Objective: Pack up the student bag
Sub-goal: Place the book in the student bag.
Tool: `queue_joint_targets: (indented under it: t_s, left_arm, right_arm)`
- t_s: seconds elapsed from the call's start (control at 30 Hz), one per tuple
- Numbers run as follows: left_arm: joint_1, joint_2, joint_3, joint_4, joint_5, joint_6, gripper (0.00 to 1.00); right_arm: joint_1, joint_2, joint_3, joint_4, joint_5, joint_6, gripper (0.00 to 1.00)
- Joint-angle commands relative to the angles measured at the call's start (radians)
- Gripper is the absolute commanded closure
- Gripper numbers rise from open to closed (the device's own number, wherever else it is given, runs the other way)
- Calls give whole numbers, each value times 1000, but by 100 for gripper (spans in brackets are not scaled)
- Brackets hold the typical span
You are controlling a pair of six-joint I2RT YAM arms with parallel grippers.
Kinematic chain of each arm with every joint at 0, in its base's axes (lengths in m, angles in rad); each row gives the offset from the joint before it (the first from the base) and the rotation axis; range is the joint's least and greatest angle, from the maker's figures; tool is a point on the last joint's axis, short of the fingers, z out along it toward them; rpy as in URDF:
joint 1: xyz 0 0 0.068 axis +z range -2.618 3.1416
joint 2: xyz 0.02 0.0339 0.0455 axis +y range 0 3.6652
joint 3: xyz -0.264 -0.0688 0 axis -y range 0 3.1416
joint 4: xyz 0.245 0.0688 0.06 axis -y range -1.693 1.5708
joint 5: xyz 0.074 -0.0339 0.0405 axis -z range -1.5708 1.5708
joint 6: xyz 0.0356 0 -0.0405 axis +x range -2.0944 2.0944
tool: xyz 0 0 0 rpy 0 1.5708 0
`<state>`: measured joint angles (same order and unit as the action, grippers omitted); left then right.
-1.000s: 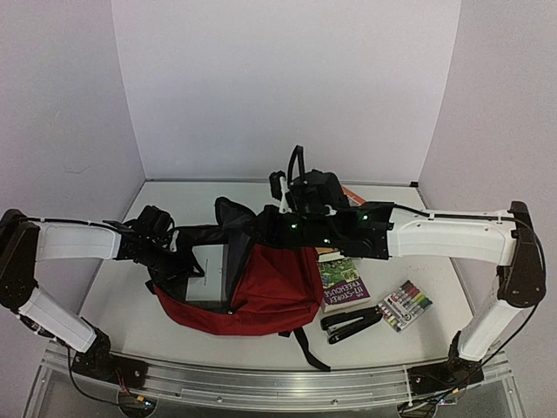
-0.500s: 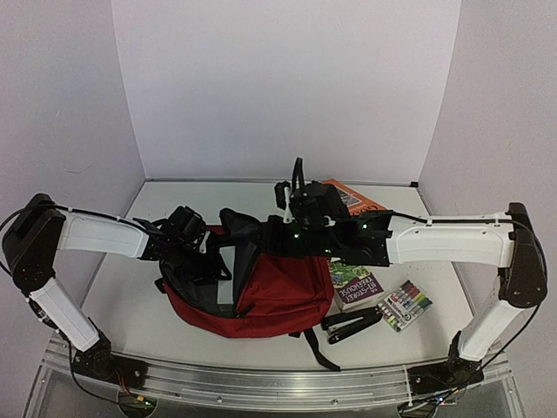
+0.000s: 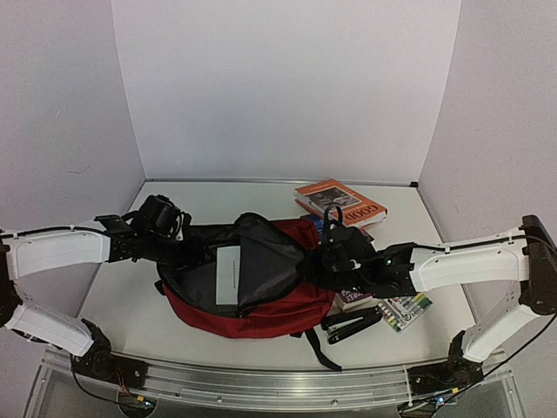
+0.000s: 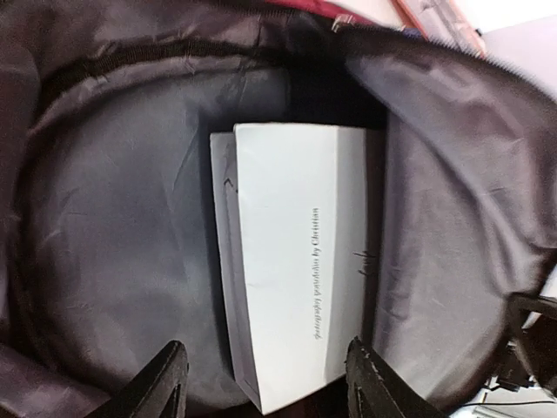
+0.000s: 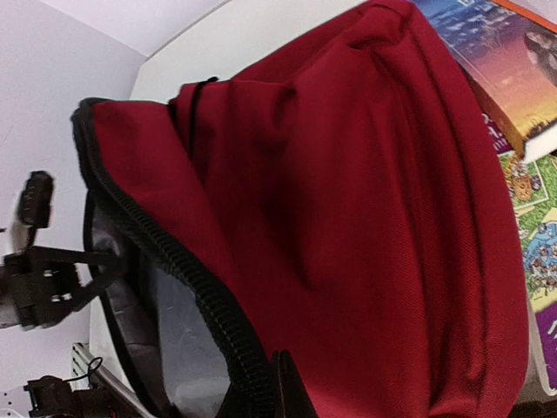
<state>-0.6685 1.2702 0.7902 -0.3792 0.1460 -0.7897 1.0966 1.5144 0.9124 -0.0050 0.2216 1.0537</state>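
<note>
Now left end effector (image 4: 265,370) spread at student bag (image 3: 271,302) mouth; right end effector (image 3: 325,256) pinching its rim.

Plain, perhaps lilac-tinted walls (image 3: 287,87) enclose a white table (image 3: 218,196).

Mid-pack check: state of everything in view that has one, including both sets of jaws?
student bag: lying flat, main compartment unzipped, open.
white booklet: inside the bag.
orange book: closed, outside, on table.
illustrated book: closed, outside, beside bag.
stapler: outside, on table.
marker pack: outside, on table.
left gripper: jaws open, empty.
right gripper: jaws shut on bag's zipper rim.
</note>
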Motion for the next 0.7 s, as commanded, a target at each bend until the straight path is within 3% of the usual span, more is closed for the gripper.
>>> queue_joint_targets:
  t_s: [0.0, 0.07, 0.17, 0.43, 0.67]
  left_arm:
    - [9, -97, 14, -104, -61, -22, 26]
    - [15, -124, 24, -125, -57, -27, 20]
    - [19, -153, 41, -142, -44, -35, 15]
    - [24, -216, 33, -146, -12, -66, 4]
    - [31, -261, 18, -160, -25, -86, 1]
  right_arm:
    - [4, 18, -47, 5, 56, 80, 88]
    - [4, 42, -58, 5, 49, 93, 78]
    - [3, 49, -70, 5, 39, 102, 54]
    - [3, -108, -78, -28, 48, 41, 19]
    - [-11, -252, 49, -275, 190, -86, 2]
